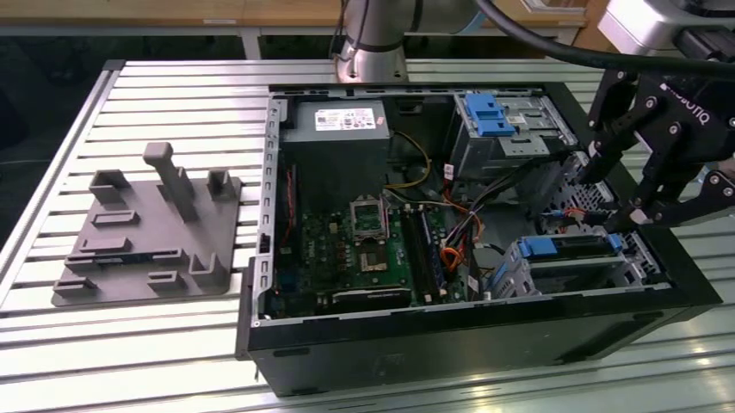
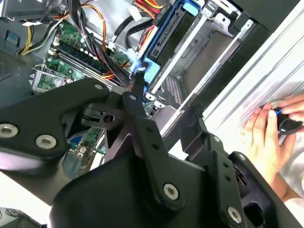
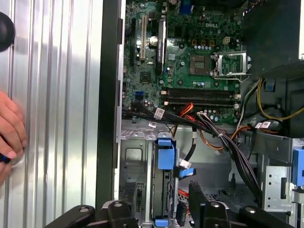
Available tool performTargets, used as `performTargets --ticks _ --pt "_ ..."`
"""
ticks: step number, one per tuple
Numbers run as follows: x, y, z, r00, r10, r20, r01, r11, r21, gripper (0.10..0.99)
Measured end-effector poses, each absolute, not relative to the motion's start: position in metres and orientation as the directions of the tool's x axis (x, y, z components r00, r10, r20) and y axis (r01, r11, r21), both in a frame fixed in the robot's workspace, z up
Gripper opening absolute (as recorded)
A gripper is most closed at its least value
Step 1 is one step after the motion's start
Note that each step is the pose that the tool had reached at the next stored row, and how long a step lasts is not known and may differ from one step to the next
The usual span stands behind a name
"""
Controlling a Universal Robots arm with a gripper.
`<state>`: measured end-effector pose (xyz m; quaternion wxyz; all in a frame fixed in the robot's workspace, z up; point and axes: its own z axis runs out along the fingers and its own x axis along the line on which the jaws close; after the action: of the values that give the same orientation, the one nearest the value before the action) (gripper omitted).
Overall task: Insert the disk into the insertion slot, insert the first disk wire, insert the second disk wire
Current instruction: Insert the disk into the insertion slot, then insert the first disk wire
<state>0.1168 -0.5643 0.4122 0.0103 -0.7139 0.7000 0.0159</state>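
The disk (image 1: 569, 248), in its bright blue caddy, sits inside the insertion slot (image 1: 519, 277), a silver cage at the near corner of the open computer case on the exterior view's right. My black gripper (image 1: 608, 200) hangs open just above and beyond the disk, over the case's edge. In the second wrist view one fingertip (image 2: 137, 80) stands next to a blue connector (image 2: 142, 64) on a black cable, close to the disk (image 2: 166, 33) and the cage wall (image 2: 209, 38). The first wrist view shows the disk (image 3: 164, 190) edge-on, the blue connector (image 3: 184, 172) beside it and one finger (image 3: 195, 199) close by.
A taller cage with a blue latch (image 1: 494, 116), the power supply (image 1: 339, 120) and the motherboard (image 1: 367, 249) fill the case, with wire bundles (image 1: 483, 219) crossing it. A grey fixture plate (image 1: 150, 232) lies on the slatted table. A person's hand (image 2: 268, 137) rests beside the case.
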Motion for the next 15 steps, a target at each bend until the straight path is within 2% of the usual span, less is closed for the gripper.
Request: performTargets --ticks 15 --pt "0.1167 -0.5643 0.4122 0.027 -0.999 -0.037 -1.0 -0.027 0.008 0.557"
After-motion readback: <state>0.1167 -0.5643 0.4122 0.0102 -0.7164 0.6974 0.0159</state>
